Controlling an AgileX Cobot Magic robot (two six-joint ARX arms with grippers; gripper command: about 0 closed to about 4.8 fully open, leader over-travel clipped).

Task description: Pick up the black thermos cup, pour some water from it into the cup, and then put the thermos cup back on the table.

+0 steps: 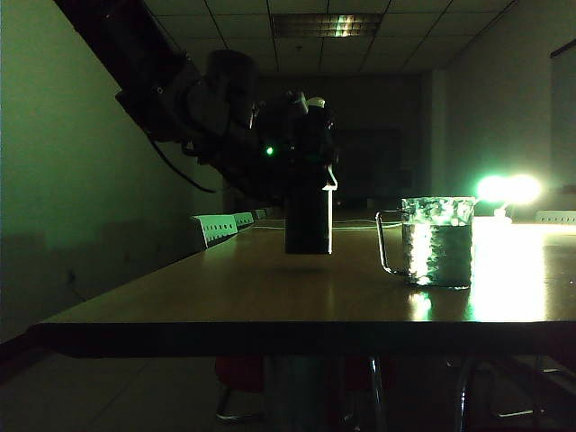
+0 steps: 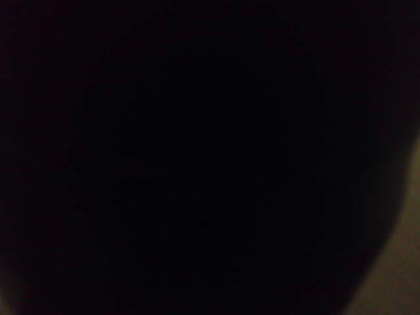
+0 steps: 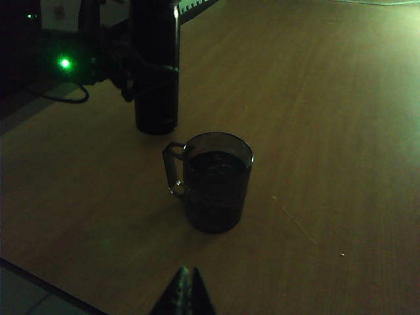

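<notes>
**Thermos in left pincer's grip above the bench; glass mug alongside**

The room is dim, lit green from a bright lamp (image 1: 509,189) at far right. The black thermos cup (image 1: 309,220) is a tall, slim, dark cylinder, upright, with a pale rounded tip showing at its top. A thin gap and a faint shadow separate its base from the bench (image 1: 225,288), so it hangs just clear of the surface, near the centre. The left pincer (image 1: 301,144) reaches in from the upper left and is clamped around the thermos's upper part. The left wrist view is almost wholly black and yields nothing further.

The cup (image 1: 438,241) is a short clear glass mug with textured, glinting walls and a thin looped handle facing the thermos. It stands on the bench just right of the thermos, apart from it, and holds liquid to a good level.

The right pincer (image 3: 186,289) sits high at the near side of the mug, away from it, its tips pressed together and holding nothing.
</notes>
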